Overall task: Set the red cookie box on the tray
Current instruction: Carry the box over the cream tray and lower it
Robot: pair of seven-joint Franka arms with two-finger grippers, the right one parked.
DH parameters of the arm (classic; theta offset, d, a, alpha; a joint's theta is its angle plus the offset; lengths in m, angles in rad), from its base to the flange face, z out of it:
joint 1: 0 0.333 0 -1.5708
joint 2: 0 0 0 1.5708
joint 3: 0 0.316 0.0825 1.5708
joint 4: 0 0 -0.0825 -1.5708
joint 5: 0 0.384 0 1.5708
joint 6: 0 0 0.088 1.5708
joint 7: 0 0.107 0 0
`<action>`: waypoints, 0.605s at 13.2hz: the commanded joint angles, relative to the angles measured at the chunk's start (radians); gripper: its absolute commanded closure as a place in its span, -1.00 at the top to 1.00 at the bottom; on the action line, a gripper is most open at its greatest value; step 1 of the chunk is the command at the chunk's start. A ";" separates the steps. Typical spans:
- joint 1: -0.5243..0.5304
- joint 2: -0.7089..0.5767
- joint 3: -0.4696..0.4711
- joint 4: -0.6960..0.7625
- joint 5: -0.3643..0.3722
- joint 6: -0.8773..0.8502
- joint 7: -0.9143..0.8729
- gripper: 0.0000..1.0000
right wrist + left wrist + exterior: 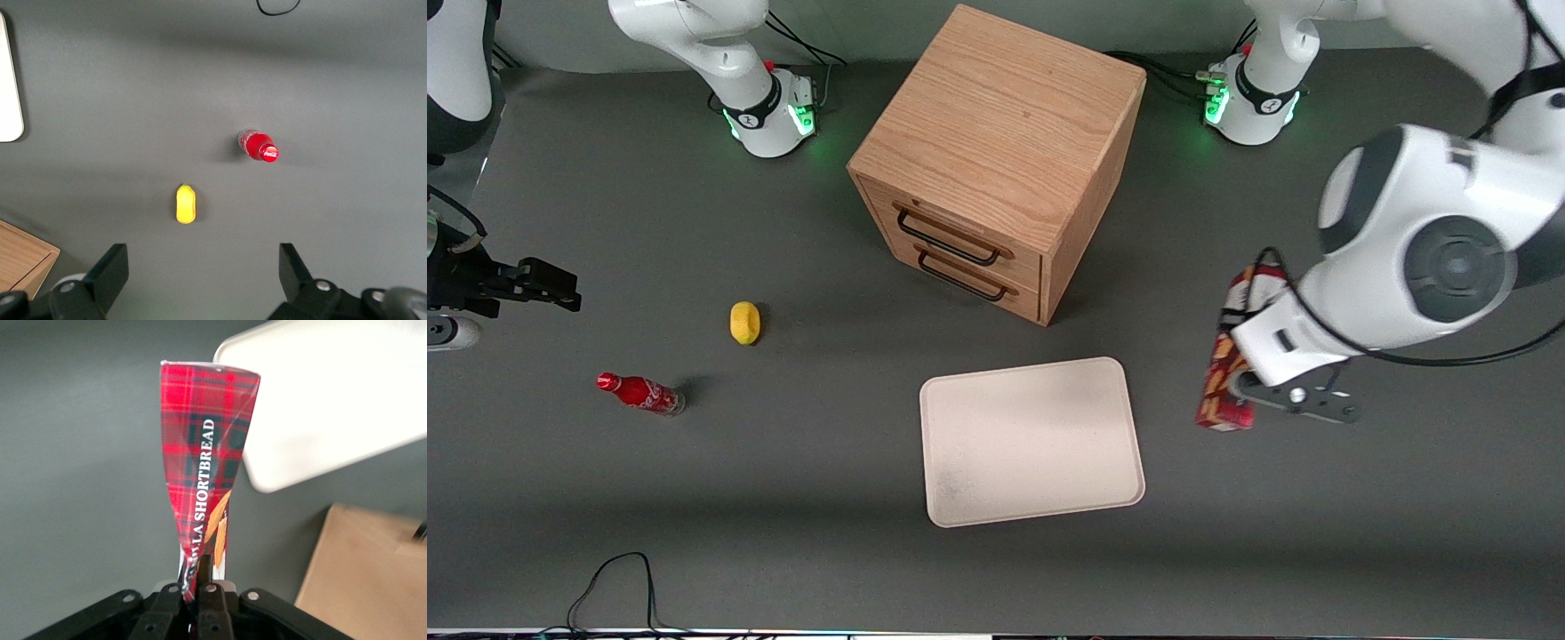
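the tool (200, 583) is pinching the box (1224, 364) around its middle, its fingers pressed so close together that the carton looks squeezed flat there. the box is held off the worktop (694, 516), beside the tray (1032, 440) toward the working arm's end, and not over the tray. in the wrist view the box (207, 460) runs away from the tool, and a corner of the tray (320, 400) shows next to its far end.

the step in hand seems to be carrying the box across to the tray. to do it well, keep the box high enough that its ends pass over the low rim without catching. bring its middle over the middle of the tray, lay its length along the tray's longer side, and lower it until it lies flat before letting go. because the grip is near the middle, the ends may swing or droop, so slow travel should help.

the tray holds nothing. the cabinet (996, 160) stands farther from the front camera than the tray, with both drawers closed, so what is in them cannot be told.
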 commanded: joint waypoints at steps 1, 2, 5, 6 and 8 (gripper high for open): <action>-0.089 0.116 0.004 0.132 -0.005 0.083 -0.266 -1.00; -0.112 0.149 0.005 0.155 -0.003 0.127 -0.354 -1.00; -0.137 0.201 0.007 0.191 0.001 0.188 -0.416 -1.00; -0.137 0.206 0.007 0.191 0.003 0.189 -0.415 -1.00; -0.137 0.209 0.007 0.183 0.015 0.189 -0.410 -1.00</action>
